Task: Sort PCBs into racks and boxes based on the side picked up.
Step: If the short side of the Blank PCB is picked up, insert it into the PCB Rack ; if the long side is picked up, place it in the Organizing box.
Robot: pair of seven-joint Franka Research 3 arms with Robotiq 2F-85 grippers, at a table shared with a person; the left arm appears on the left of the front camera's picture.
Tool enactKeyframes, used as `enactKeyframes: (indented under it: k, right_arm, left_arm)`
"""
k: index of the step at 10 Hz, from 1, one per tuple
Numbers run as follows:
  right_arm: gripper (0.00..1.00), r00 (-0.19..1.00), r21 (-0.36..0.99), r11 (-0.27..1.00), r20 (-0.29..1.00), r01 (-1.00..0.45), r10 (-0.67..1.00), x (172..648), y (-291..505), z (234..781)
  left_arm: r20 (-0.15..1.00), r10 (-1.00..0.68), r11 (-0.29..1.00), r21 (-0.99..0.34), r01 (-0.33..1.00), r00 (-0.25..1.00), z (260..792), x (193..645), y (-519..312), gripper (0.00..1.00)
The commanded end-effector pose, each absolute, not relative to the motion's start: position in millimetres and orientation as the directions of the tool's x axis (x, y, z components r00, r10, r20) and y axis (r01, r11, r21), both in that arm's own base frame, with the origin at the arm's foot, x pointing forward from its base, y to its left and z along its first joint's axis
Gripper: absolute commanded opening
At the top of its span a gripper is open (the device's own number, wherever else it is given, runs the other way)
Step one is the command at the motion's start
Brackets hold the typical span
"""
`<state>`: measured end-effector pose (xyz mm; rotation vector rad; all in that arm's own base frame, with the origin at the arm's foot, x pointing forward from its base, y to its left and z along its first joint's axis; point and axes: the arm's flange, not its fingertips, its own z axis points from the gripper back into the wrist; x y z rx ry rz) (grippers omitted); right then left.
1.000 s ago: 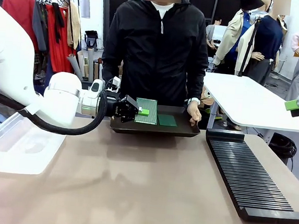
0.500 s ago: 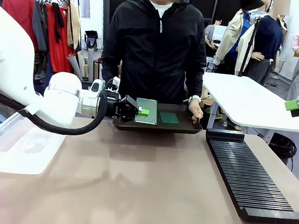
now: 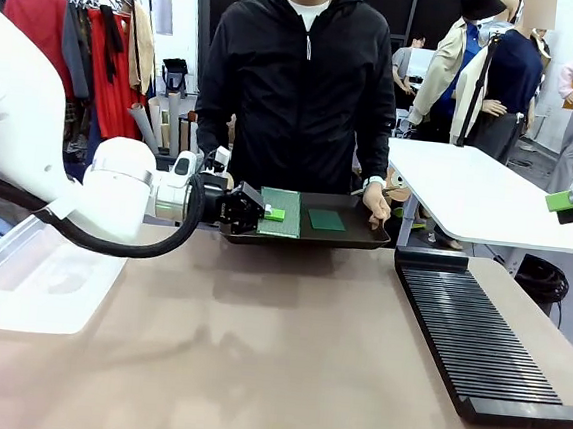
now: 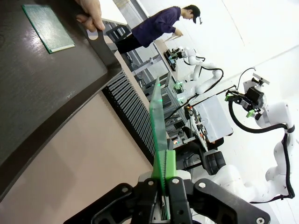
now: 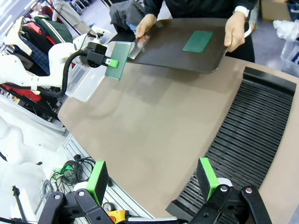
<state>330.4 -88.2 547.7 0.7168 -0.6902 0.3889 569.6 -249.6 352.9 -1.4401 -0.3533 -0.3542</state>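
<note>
My left gripper (image 3: 267, 213) is shut on the edge of a light green gridded PCB (image 3: 282, 212), holding it over the left end of a dark tray (image 3: 355, 239) that the person holds in both hands. In the left wrist view the held PCB (image 4: 158, 135) stands edge-on between the fingers (image 4: 175, 186). A second PCB (image 3: 326, 219), dark green, lies flat on the tray. The black slotted rack (image 3: 482, 337) lies on the table's right side, the clear box (image 3: 35, 273) at the left edge. My right gripper (image 5: 152, 179) hangs open high over the rack (image 5: 247, 135).
The person's hands (image 5: 233, 30) grip both tray ends at the far table edge. A white table (image 3: 469, 195) stands behind the rack. A clothes rail (image 3: 80, 46) is at the back left. Bare tabletop (image 3: 254, 352) lies between box and rack.
The person has raised the tray a little and shifted it right and back. My left gripper and its PCB have stayed almost still.
</note>
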Motion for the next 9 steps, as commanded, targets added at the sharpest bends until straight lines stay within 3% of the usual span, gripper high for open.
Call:
enactKeyframes:
  k: [1,4,9]
  right_arm:
    - [1.00,0.698,0.470,0.680,0.711,-0.562,0.086,332.2,-87.3,547.7]
    - [1.00,0.698,0.470,0.680,0.711,-0.562,0.086,332.2,-87.3,547.7]
    - [1.00,0.698,0.470,0.680,0.711,-0.562,0.086,332.2,-87.3,547.7]
  left_arm:
    - [0.381,-0.025,0.153,-0.912,0.380,0.924,378.5,563.9,-221.6,0.00]
    - [0.305,-0.023,0.233,-0.924,0.301,0.952,410.3,551.9,-177.3,0.00]
    - [0.219,-0.017,0.538,-0.820,0.194,0.976,481.0,521.6,-68.5,0.00]
